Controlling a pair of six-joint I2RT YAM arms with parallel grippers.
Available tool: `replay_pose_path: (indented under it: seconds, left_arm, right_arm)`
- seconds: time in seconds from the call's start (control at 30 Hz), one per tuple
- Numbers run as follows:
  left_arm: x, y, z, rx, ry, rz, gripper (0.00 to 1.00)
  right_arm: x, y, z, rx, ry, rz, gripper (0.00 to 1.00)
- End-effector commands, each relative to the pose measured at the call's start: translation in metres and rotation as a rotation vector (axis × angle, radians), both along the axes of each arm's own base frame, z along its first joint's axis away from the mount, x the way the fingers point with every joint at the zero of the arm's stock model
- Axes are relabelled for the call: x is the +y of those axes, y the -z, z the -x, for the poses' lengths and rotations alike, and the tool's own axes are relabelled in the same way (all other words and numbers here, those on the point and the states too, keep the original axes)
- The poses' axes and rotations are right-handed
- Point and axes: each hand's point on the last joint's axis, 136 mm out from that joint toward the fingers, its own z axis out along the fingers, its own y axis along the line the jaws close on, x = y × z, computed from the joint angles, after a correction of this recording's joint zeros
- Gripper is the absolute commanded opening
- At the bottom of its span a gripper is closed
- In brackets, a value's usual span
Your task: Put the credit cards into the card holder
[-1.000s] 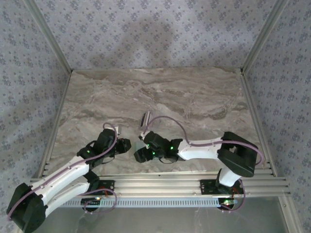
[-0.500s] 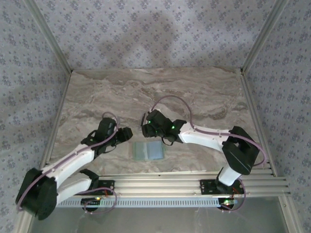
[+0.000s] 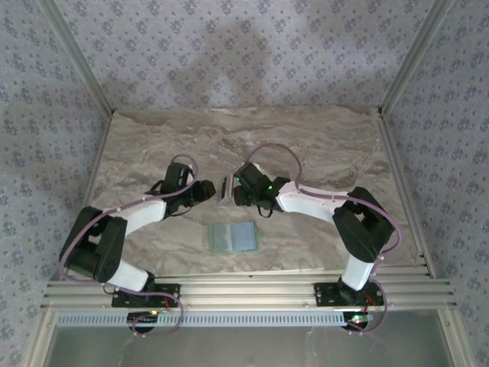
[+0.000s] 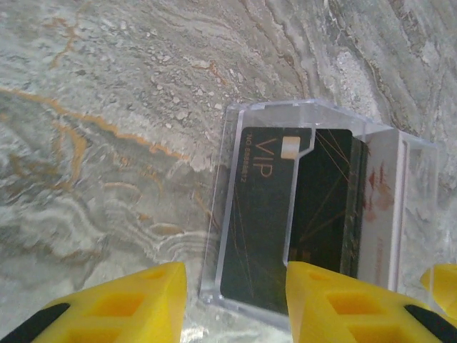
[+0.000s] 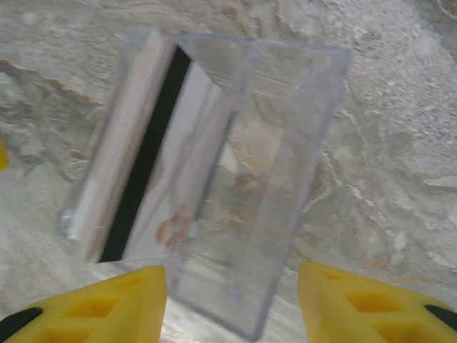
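The credit cards stand packed in a clear plastic case (image 4: 314, 214): a dark VIP card (image 4: 264, 214) faces the left wrist camera, and pale cards with a black stripe (image 5: 143, 164) show in the right wrist view. From above, the case (image 3: 225, 186) sits mid-table between both grippers. My left gripper (image 4: 234, 273) (image 3: 208, 189) is part open just left of the case. Open too, my right gripper (image 5: 232, 275) (image 3: 231, 191) straddles the case's other side without touching it. The card holder (image 3: 233, 237), sage-green, lies flat and open nearer the front.
The marble tabletop (image 3: 321, 145) has free room behind and to both sides. Patterned walls and metal rails (image 3: 92, 88) bound it. An aluminium rail (image 3: 252, 289) runs along the front edge.
Both grippers have left the front of the table, uncovering the card holder, and moved back to the clear case. The left fingers have spread a little; the right fingers have narrowed.
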Motion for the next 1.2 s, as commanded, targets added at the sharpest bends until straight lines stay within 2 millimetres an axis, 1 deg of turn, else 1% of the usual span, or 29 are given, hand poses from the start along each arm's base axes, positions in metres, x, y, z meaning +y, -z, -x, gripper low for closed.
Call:
replay_pose_path:
  seconds: [0.0, 0.1, 0.23, 0.4, 0.47, 0.57, 0.67, 0.77, 0.87, 0.9, 1.03, 1.17]
  left_arm:
    - [-0.01, -0.003, -0.013, -0.047, 0.048, 0.023, 0.4]
    - [-0.017, 0.003, -0.014, -0.047, 0.073, 0.04, 0.39]
    - [-0.024, 0.009, -0.013, -0.045, 0.101, 0.035, 0.38]
    - [-0.041, 0.014, -0.009, -0.044, 0.148, 0.029, 0.34]
    - [-0.048, 0.015, -0.008, -0.045, 0.166, 0.026, 0.33]
    - [-0.052, 0.017, -0.006, -0.042, 0.167, 0.025, 0.33]
    - [-0.052, 0.019, -0.003, -0.038, 0.165, 0.024, 0.32]
    - [-0.053, 0.022, 0.0, -0.034, 0.17, 0.021, 0.32]
    - [-0.054, 0.024, 0.001, -0.03, 0.168, 0.025, 0.32]
    - [-0.054, 0.024, 0.002, -0.03, 0.167, 0.026, 0.32]
    - [-0.054, 0.025, 0.003, -0.029, 0.167, 0.026, 0.31]
    - [-0.054, 0.024, 0.003, -0.032, 0.17, 0.025, 0.31]
  right_arm:
    - [-0.018, 0.016, -0.004, 0.024, 0.018, 0.085, 0.51]
    - [-0.027, 0.019, -0.009, 0.027, 0.038, 0.11, 0.48]
    - [-0.035, 0.015, -0.012, 0.013, 0.059, 0.134, 0.47]
    - [-0.041, -0.002, -0.015, -0.031, 0.079, 0.147, 0.48]
    - [-0.041, -0.012, -0.014, -0.057, 0.081, 0.146, 0.51]
    - [-0.032, -0.03, -0.009, -0.099, 0.045, 0.126, 0.55]
    - [-0.021, -0.05, -0.005, -0.134, 0.007, 0.088, 0.55]
    - [-0.007, -0.061, 0.0, -0.128, -0.048, 0.021, 0.55]
    - [0.007, -0.062, 0.0, -0.106, -0.093, -0.02, 0.55]
    - [0.011, -0.067, -0.003, -0.112, -0.099, -0.024, 0.56]
    - [0.021, -0.06, -0.006, -0.078, -0.12, -0.026, 0.56]
    - [0.025, -0.052, -0.013, -0.044, -0.12, -0.024, 0.56]
